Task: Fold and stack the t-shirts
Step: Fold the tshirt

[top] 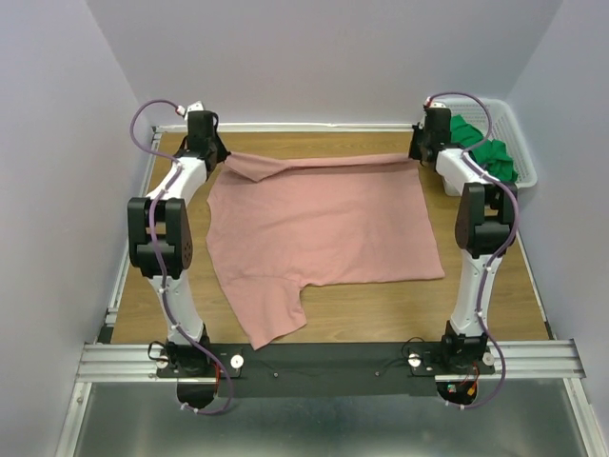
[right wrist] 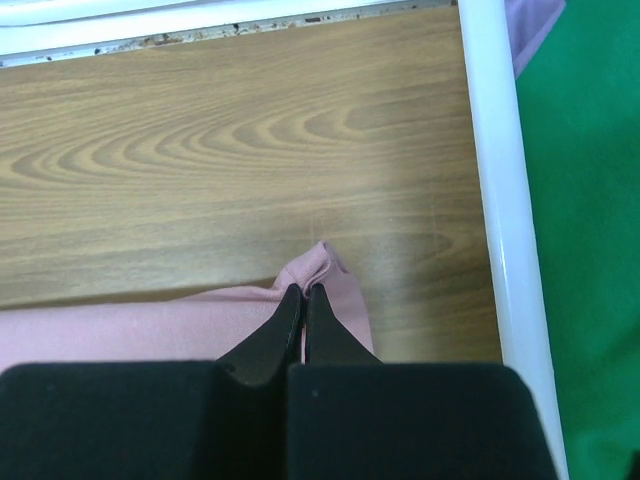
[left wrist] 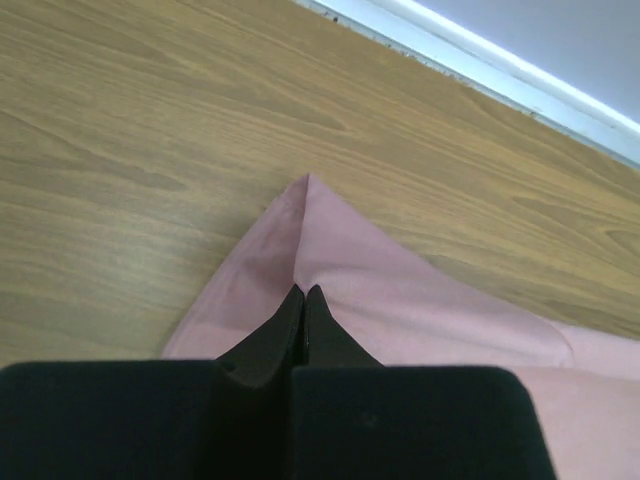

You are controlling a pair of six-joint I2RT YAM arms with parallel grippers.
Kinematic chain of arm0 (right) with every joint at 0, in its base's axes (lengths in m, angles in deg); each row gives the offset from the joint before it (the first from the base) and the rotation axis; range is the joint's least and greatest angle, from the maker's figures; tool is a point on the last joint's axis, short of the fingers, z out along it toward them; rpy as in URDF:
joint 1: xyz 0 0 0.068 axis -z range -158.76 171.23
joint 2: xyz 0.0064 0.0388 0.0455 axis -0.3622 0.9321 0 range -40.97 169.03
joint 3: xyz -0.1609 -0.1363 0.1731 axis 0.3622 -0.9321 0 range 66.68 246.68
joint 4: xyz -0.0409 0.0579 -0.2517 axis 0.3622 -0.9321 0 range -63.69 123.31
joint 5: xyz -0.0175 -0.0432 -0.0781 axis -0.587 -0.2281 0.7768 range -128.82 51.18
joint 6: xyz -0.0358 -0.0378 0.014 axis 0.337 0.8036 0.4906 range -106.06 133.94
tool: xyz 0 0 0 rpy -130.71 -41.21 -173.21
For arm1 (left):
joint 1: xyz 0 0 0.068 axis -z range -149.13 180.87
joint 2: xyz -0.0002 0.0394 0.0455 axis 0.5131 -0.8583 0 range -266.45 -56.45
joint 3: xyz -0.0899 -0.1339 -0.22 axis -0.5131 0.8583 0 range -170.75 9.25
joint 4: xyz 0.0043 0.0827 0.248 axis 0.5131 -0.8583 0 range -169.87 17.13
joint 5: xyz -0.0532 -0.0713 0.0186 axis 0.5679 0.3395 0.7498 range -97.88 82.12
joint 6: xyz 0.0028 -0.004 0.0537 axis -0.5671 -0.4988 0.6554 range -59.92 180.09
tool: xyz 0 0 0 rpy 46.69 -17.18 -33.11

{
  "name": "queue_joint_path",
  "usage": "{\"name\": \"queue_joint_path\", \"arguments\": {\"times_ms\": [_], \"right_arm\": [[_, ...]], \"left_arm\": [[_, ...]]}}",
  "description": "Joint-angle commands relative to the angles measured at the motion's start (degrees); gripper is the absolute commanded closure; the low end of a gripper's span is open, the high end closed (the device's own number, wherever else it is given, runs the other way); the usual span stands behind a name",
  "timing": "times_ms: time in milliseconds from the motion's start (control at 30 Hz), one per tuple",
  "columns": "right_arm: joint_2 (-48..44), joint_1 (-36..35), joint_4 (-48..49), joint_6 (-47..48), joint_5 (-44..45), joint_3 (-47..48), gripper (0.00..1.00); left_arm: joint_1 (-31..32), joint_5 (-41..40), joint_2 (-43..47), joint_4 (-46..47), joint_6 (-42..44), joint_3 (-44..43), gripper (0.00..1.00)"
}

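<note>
The dusty-pink t-shirt (top: 319, 224) lies spread on the wooden table, plain side up, one sleeve pointing to the near edge. My left gripper (top: 221, 157) is shut on its far left corner (left wrist: 305, 215); the cloth rises to the closed jaws. My right gripper (top: 419, 152) is shut on its far right corner (right wrist: 325, 265), pinching a small bunch of hem. The far edge is stretched between the two grippers. The bright green t-shirt (top: 485, 152) lies crumpled in the basket at the far right and shows in the right wrist view (right wrist: 585, 200).
The white lattice basket (top: 521, 143) stands at the far right corner, its rim (right wrist: 495, 200) just right of my right gripper. A white rail (left wrist: 480, 60) runs along the table's far edge. Purple walls enclose the table on three sides.
</note>
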State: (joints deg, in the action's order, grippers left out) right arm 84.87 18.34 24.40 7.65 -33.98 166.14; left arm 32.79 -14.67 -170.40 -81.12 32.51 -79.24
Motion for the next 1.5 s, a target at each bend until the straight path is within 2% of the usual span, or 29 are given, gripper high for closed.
{"name": "queue_joint_path", "arguments": {"times_ms": [0,200,533,600,933,1467], "right_arm": [[-4.6,0.4,-0.5,-1.8,-0.4,-2.0,0.99],[-7.0,0.5,-1.6,-1.8,-0.1,-3.0,0.99],[-9.4,0.6,-1.8,-2.3,0.3,-8.7,0.99],[-9.7,0.7,-1.8,-3.0,0.3,-10.2,0.99],[-11.1,1.1,-2.2,-3.7,1.0,-11.0,1.00],[-9.2,1.2,-2.6,-6.3,0.7,-15.0,0.99]], "left_arm": [[-0.9,2.1,7.8,-1.9,-3.9,1.0,1.00],[-1.0,4.4,12.3,-6.2,-8.2,3.8,1.00],[-1.0,6.4,20.3,-2.3,-14.1,18.4,1.00],[-1.0,9.0,21.6,-1.5,-15.2,21.2,1.00],[-1.0,10.5,29.7,-1.2,-19.9,28.0,1.00],[-1.0,12.9,36.7,4.6,-29.9,41.5,1.00]]}}
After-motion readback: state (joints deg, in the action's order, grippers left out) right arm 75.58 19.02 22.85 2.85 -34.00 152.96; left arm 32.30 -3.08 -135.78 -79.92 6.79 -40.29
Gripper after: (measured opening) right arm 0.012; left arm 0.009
